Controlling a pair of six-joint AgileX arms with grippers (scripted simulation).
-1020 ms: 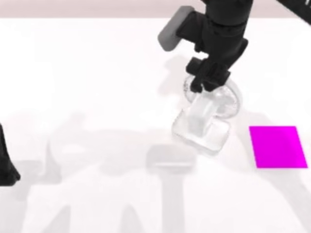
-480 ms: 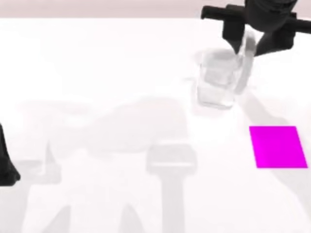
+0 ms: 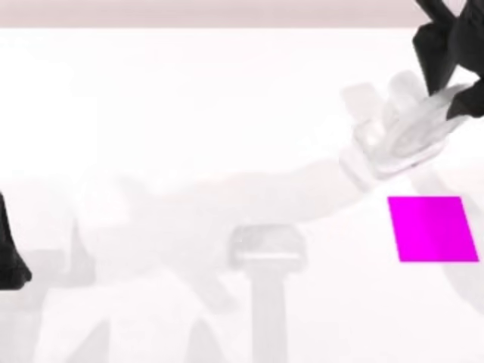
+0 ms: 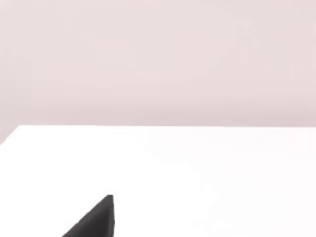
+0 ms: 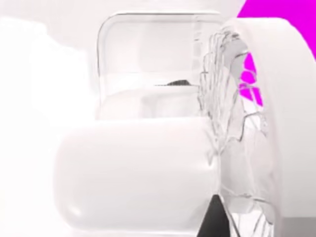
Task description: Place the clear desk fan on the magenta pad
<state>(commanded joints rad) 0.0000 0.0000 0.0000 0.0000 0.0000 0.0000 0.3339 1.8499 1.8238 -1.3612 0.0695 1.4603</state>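
The right pincer (image 3: pixel 454 94) grips the fan (image 3: pixel 401 132) aloft, tilted, just beyond the pad (image 3: pixel 433 229); it should level the base before lowering squarely onto the magenta.

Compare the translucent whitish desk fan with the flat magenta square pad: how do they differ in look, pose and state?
The translucent whitish desk fan is see-through and bulky; the flat magenta square pad is solid-coloured and thin. The fan is tilted in the right claw; the pad lies flat on the table. The fan sits farther back than the pad. Both are on the table's right side.
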